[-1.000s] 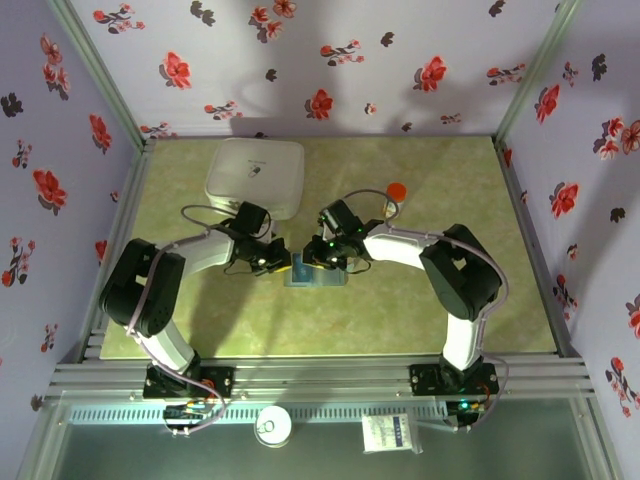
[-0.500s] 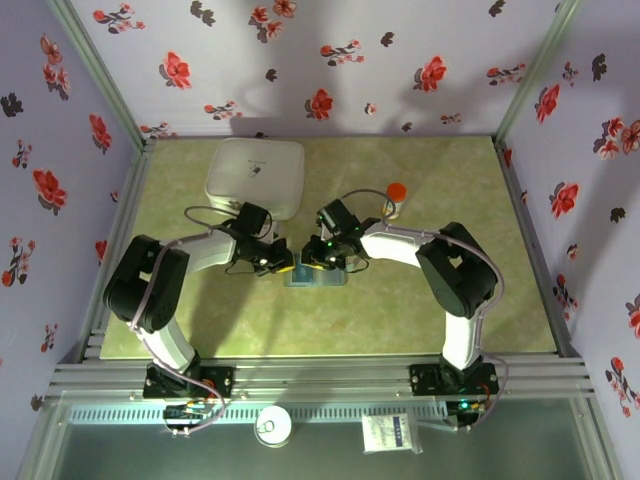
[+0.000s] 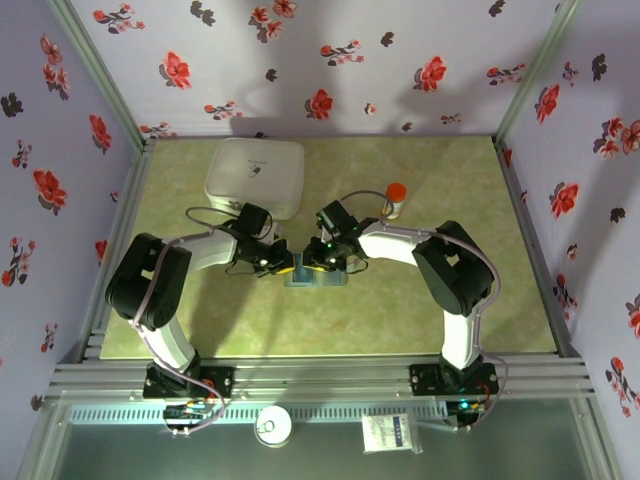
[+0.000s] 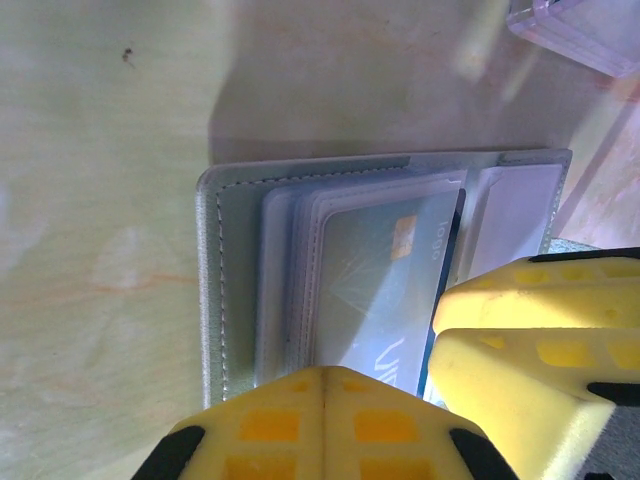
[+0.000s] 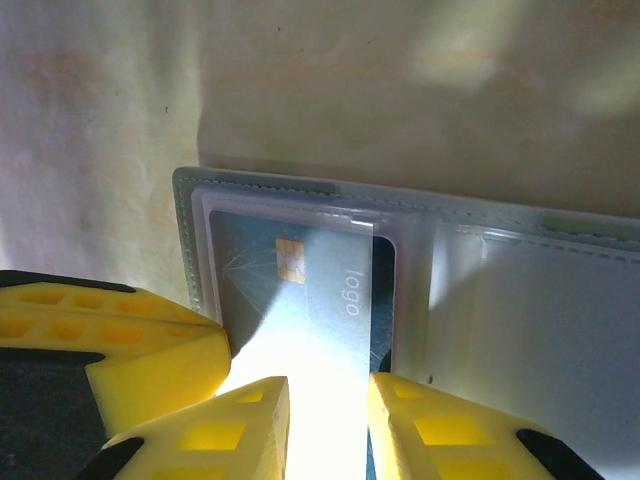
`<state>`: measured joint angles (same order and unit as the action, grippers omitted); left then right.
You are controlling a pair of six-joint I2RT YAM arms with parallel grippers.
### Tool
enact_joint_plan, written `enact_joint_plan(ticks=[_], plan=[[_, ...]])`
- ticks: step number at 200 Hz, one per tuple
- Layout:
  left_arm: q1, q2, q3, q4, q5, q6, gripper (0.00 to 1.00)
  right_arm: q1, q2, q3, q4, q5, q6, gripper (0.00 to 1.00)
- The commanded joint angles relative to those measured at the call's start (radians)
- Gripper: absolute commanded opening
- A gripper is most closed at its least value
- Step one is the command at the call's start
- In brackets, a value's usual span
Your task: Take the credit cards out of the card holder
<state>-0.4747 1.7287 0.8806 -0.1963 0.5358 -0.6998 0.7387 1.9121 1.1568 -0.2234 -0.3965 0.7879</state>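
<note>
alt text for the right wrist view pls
A blue-grey chip card lies inside a clear sleeve in an open grey card holder on a green table, running down between the right gripper's yellow jaws.

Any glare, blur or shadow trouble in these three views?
Right wrist: glare whites out the near end of the card; right fingers soft. Left wrist: card fairly sharp, chip visible, left fingers blurred, bright streaks top right. Top: even light, arm shadows on the back wall, holder tiny.
</note>
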Motion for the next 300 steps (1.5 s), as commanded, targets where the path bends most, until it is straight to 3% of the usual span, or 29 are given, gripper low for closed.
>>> enact_joint_plan(ticks=[1,103,189,300], plan=[[0.012,-0.018,0.008,-0.046,-0.013,0.019,0.00,0.006,0.011,0.019,-0.059,0.048,-0.031,0.28],[0.014,-0.039,0.006,-0.052,-0.021,0.022,0.08,0.007,-0.053,-0.009,-0.027,0.050,-0.022,0.29],[0.015,-0.001,0.006,-0.051,-0.023,0.026,0.02,-0.005,-0.015,-0.046,0.081,-0.027,0.030,0.29],[0.016,-0.014,0.014,-0.078,-0.040,0.034,0.00,-0.012,-0.039,-0.055,0.005,0.050,-0.013,0.28]])
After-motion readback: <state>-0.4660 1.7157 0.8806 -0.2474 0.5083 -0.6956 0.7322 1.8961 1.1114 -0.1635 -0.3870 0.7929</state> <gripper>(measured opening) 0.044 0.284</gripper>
